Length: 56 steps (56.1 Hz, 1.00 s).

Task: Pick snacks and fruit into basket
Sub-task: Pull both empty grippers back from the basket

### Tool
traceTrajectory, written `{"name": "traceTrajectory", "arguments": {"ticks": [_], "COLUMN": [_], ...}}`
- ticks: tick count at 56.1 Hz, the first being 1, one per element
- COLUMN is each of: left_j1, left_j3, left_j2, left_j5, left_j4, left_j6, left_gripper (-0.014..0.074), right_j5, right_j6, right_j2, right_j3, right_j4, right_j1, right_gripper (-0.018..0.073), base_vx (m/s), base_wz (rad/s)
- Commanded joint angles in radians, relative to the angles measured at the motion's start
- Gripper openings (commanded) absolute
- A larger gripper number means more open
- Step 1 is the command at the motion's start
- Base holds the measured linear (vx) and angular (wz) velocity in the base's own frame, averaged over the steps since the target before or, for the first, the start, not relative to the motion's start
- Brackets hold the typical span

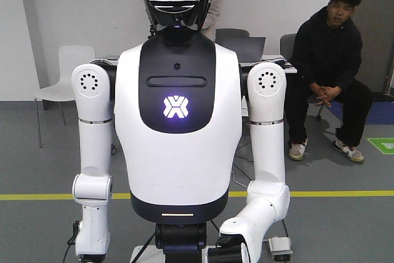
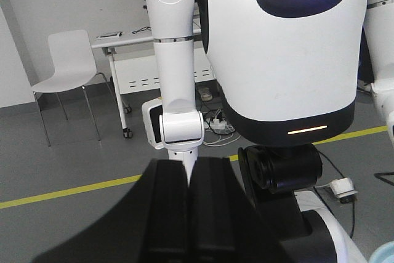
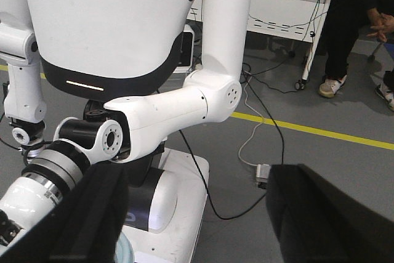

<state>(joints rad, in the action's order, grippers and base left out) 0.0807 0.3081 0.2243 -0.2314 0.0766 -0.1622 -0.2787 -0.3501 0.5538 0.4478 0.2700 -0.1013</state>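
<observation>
1. Left gripper [image 2: 189,172]: two black fingers [image 2: 169,207] pressed flat together, nothing between them. Nearest item in the left wrist view.
2. Right gripper [image 3: 194,180]: black fingers [image 3: 320,214] spread wide apart, with only floor and a robot base showing in the gap.
3. Snacks, fruit, basket: I cannot tell where they lie. A sliver of pale blue rim [image 2: 386,254] shows at the bottom right edge of the left wrist view. Too little is visible to name it.
4. White humanoid robot [image 1: 176,152]: stands just beyond both grippers, facing the front camera.
   - Black chest panel with a glowing X emblem [image 1: 176,106].
   - Thin amber light strip [image 1: 177,215] at the waist.
   - The arm on the scene's left hangs straight.
   - The arm on the right is bent at the elbow, its forearm [image 3: 172,112] angled in toward the base and ending in a black-and-silver wrist.
5. Black cable [image 3: 203,183]: trails over the grey floor beside the humanoid's white base.
6. Power strip [image 3: 263,172]: on the floor, near the cable.
7. Yellow floor line [image 1: 345,193]: runs left to right behind the humanoid.
8. White desk [image 2: 132,60]: on castors, farther back.
9. White chair [image 1: 71,72]: far left, beside the desk.
10. Seated man in black [image 1: 329,60]: far right, hands clasped, pale trainers on the floor.
11. White wall [image 1: 104,4]: farthest back.
</observation>
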Motion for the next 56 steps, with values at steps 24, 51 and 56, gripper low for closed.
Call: {"name": "traceTrajectory", "arguments": {"ticks": [24,51,56], "left_j1": [-0.003,-0.003,-0.003], "left_j3": [0.028,0.028,0.028], "left_j2": [0.009,0.009,0.009], "left_j5": [0.078,0.078,0.078], "left_j4": [0.003,0.003,0.003], "left_j6": [0.007,0.007,0.007], "left_gripper": [0.0080,0.0080,0.0080], "right_j5": [0.077,0.077,0.077], "right_j6": [-0.009,-0.009,-0.009], "right_j2": [0.000,0.000,0.000], "right_j3": [0.031,0.031,0.031], "right_j4": [0.001,0.001,0.001], "right_j1": [0.007,0.007,0.007], "right_gripper": [0.0532,0.0532,0.0532], "base_vx": [0.00,-0.03,-0.10], "base_wz": [0.00,0.00,0.02]}}
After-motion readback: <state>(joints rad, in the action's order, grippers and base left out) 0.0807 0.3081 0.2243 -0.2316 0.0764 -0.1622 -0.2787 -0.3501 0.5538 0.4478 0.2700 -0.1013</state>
